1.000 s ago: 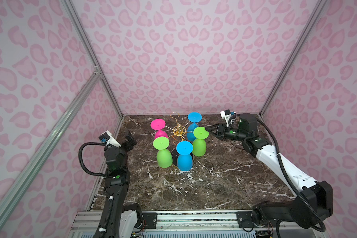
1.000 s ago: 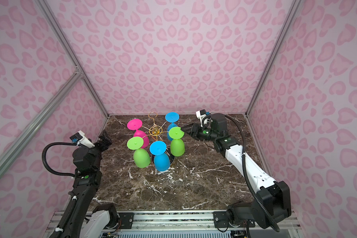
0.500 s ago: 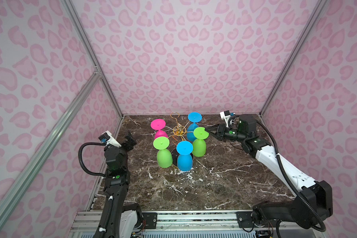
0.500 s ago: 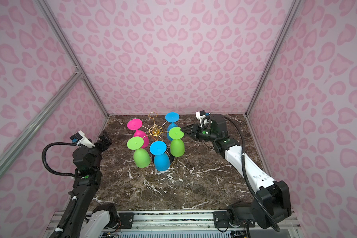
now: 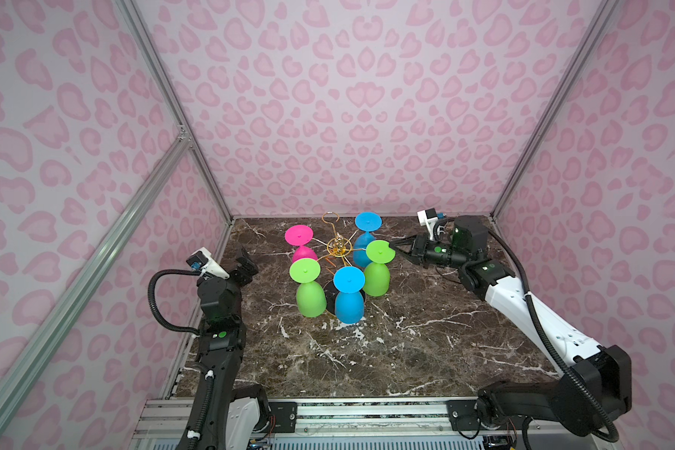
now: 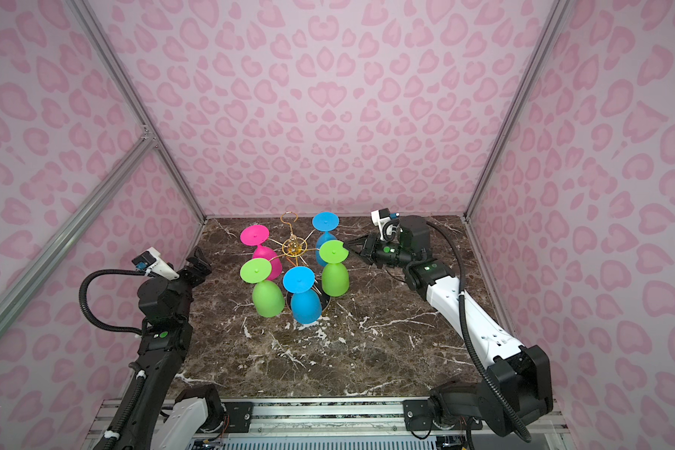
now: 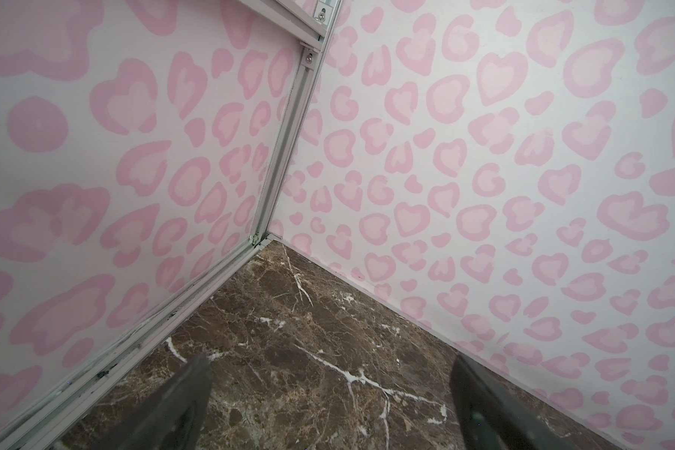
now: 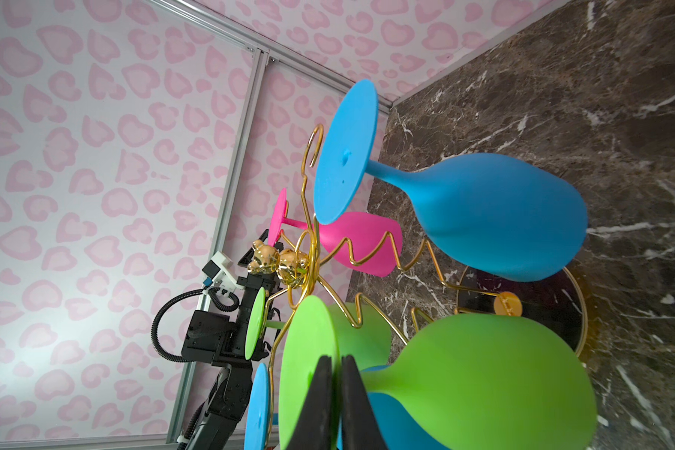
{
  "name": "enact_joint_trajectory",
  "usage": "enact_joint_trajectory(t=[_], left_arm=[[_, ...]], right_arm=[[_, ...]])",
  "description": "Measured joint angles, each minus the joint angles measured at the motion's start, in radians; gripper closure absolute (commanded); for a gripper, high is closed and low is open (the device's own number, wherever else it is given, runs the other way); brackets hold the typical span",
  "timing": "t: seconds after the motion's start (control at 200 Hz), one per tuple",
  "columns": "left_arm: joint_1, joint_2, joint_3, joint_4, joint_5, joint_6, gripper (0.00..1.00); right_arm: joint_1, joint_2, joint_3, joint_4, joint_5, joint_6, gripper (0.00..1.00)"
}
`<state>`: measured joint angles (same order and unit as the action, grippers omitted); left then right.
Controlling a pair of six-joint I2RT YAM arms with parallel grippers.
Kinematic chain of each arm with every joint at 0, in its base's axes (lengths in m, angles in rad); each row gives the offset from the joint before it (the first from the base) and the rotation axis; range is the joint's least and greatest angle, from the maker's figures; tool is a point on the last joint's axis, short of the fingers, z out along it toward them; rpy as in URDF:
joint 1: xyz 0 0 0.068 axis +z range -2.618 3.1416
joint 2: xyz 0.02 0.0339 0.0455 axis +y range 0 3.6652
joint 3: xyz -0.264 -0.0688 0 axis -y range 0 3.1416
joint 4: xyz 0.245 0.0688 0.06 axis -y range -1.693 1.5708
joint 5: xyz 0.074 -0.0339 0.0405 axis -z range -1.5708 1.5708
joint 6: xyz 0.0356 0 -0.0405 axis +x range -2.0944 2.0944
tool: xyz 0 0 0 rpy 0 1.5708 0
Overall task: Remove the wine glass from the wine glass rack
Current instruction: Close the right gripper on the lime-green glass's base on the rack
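Note:
The wine glass rack (image 5: 338, 247) (image 6: 294, 246) (image 8: 289, 265) is a gold wire stand at the back middle of the marble table. Several coloured glasses hang upside down from it. On its right side hangs a green wine glass (image 5: 377, 278) (image 6: 335, 278) (image 8: 484, 382). My right gripper (image 5: 394, 247) (image 6: 347, 247) (image 8: 338, 362) is shut on the rim of that glass's round foot, one finger on each face of the disc. My left gripper (image 5: 246, 261) (image 6: 199, 261) (image 7: 328, 360) stands open and empty near the left wall, well apart from the rack.
Also hanging on the rack are a pink glass (image 5: 299, 235), a blue glass (image 5: 368, 223) at the back, a second green glass (image 5: 308, 292) and a blue glass (image 5: 349, 300) at the front. One gold loop (image 5: 330, 216) at the back is bare. Pink walls enclose three sides.
My right gripper's jaws have closed onto the foot of the green wine glass. The left arm has not moved.

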<state>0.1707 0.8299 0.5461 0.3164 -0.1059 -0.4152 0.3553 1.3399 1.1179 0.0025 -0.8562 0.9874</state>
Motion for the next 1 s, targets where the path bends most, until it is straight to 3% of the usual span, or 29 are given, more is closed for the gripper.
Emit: enact_joint_trajectory(t=[0.3, 1.0], left_arm=[[-0.002, -0.003, 0.0, -0.001, -0.007, 0.0, 0.03], [-0.009, -0.011, 0.0, -0.008, -0.011, 0.001, 0.03]], right_arm=[[0.0, 0.002, 0.002, 0.038, -0.001, 0.041, 1.0], [0.011, 0.0, -0.019, 0.169, -0.009, 0.185, 1.0]])
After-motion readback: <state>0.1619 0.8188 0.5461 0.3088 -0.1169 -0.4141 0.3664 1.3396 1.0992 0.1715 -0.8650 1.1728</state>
